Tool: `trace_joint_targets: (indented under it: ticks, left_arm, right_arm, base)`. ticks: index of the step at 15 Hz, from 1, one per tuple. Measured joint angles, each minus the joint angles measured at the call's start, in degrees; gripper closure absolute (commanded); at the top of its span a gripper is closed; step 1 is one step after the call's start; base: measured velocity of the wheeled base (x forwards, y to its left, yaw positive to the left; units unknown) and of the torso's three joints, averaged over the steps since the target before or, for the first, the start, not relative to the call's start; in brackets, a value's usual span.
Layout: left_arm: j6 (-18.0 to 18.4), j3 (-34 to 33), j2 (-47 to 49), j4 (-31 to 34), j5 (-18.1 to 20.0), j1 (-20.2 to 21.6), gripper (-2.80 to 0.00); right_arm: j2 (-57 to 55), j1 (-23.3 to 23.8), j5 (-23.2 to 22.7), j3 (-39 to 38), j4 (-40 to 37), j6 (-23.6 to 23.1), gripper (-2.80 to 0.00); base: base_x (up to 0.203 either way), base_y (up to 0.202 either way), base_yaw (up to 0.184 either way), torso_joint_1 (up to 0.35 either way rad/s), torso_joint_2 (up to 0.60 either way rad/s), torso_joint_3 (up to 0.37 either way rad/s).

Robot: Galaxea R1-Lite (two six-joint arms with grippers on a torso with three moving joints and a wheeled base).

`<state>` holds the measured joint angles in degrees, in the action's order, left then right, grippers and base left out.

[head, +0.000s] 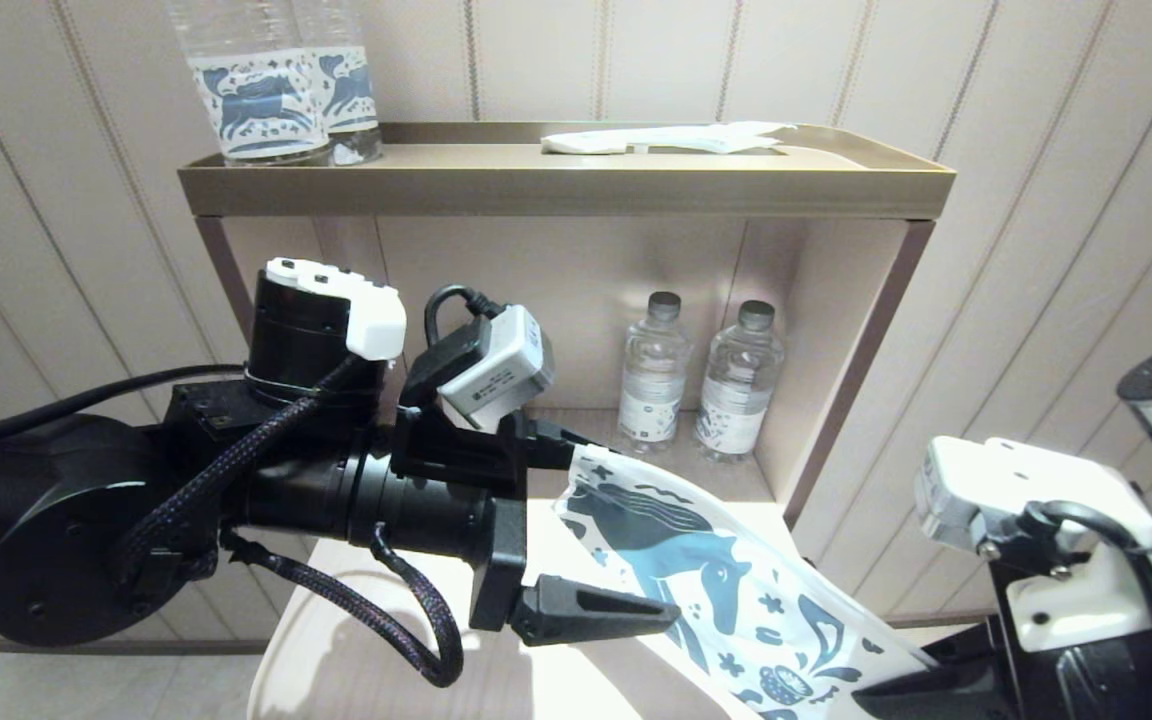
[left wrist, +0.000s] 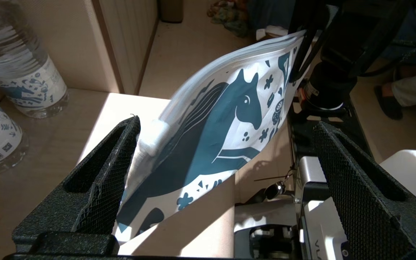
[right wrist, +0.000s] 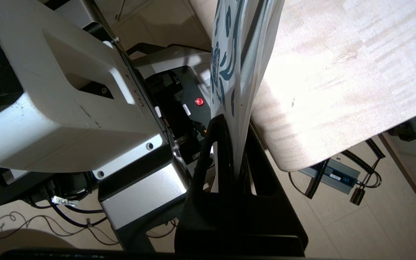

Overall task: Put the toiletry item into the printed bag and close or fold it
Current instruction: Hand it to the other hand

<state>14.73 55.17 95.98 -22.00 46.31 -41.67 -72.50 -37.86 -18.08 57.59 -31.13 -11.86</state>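
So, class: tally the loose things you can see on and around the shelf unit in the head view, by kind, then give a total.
Clear bottles with blue horse labels, top shelf: 2
Small water bottles with grey caps, lower shelf: 2
Flat white packet, top shelf: 1
Printed bag with blue horse: 1
Total: 6

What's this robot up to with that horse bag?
The right gripper is pinching one end of the printed bag, holding it in the air above the table. The left gripper is open around the bag's other end, one finger against it. No toothbrush is visible; it may already be inside. Water bottles stand on the shelf behind.
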Motion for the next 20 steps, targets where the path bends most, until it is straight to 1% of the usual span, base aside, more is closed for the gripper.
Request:
trace_joint_targets:
  ticks: [3,9,13,17,20]
  left_arm:
    - [-1.23,-0.06,0.68,-1.23,0.07,-0.02,-2.80]
    - [-1.14,-0.43,2.15,-2.20,0.24,-0.28,-2.80]
    - [-1.09,-0.83,2.72,-4.22,0.35,0.05,-2.80]
    - [-1.09,-0.60,3.45,-4.76,3.23,2.60,-2.80]
    - [-1.11,-0.27,3.61,-4.76,3.57,3.25,-2.80]
  right_arm:
    - [-0.10,-0.12,-0.09,0.60,0.11,-0.01,0.00]
    - [0.32,-1.91,-3.14,0.84,0.73,-0.07,0.00]
    - [1.03,-2.29,-3.33,0.54,0.66,-0.17,0.00]
    - [1.69,-2.94,-3.52,0.21,0.63,-0.17,0.00]
    - [2.34,-3.99,-4.80,-0.25,0.21,-0.12,0.00]
  base:
    - [0.000,0.000,0.000,0.000,0.00,0.000]
    - [0.000,0.000,0.000,0.000,0.00,0.000]
    - [0.000,0.000,0.000,0.000,0.00,0.000]
    - [0.000,0.000,0.000,0.000,0.00,0.000]
    - [0.000,0.000,0.000,0.000,0.00,0.000]
